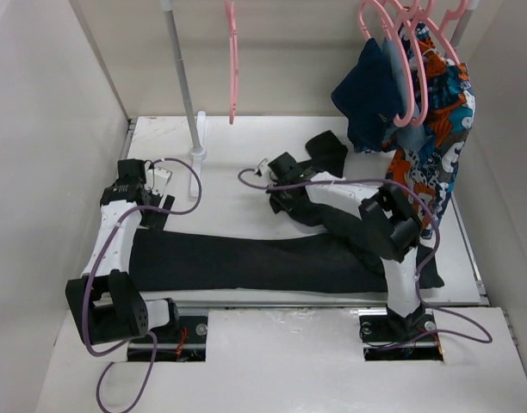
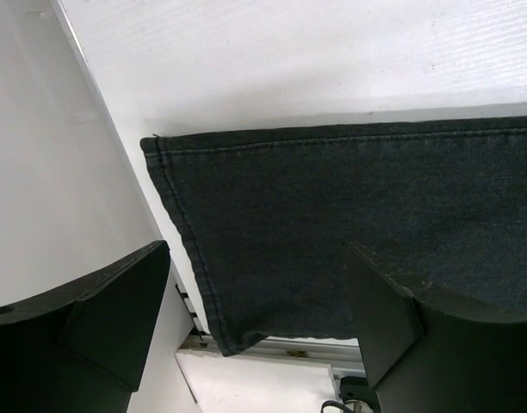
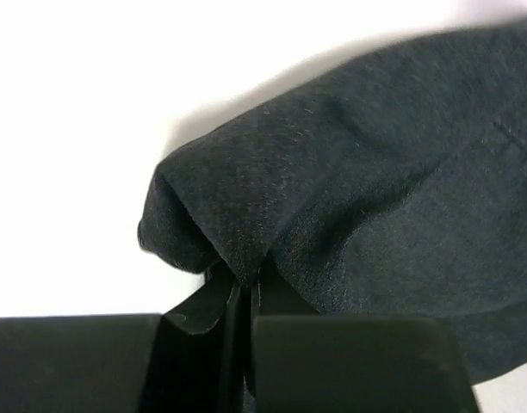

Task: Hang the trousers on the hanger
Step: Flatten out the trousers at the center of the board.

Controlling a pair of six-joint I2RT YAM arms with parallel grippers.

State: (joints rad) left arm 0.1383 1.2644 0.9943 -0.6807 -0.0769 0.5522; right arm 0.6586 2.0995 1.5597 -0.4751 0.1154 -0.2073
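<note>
At the right claw [image 3: 240, 297]: shut tight, pinching a fold of the black trousers [image 3: 358, 198] between both fingers [image 3: 341, 361]. Bunched into a small hump there, on the white table [image 3: 74, 129]. Sits near the middle of the table, with the arm stretching back to the near right corner.

Over at the left claw [image 2: 255, 323]: wide open, holding nothing. One finger [image 2: 393, 318] over the dark cloth, the other off to the side of it, by the wall [image 2: 40, 172]. Hangs right above the hem end of a trouser leg, at the left side of the table. Cannot tell if touching the cloth or not.

Next, the trousers: lying long and flat across the near part of the table, from under the left claw over to the right arm's base. Bunched up at the right, then bending back toward the middle, where pinched by the right claw.

Farther back, the pink hanger [image 1: 232, 64]: up high beside the grey pole [image 1: 182, 77], all alone, nothing on it, well apart from the trousers. Far right, more pink hangers [image 1: 410, 52] in a bunch, carrying a navy garment [image 1: 367, 90] and an orange-blue patterned cloth [image 1: 436, 146].
</note>
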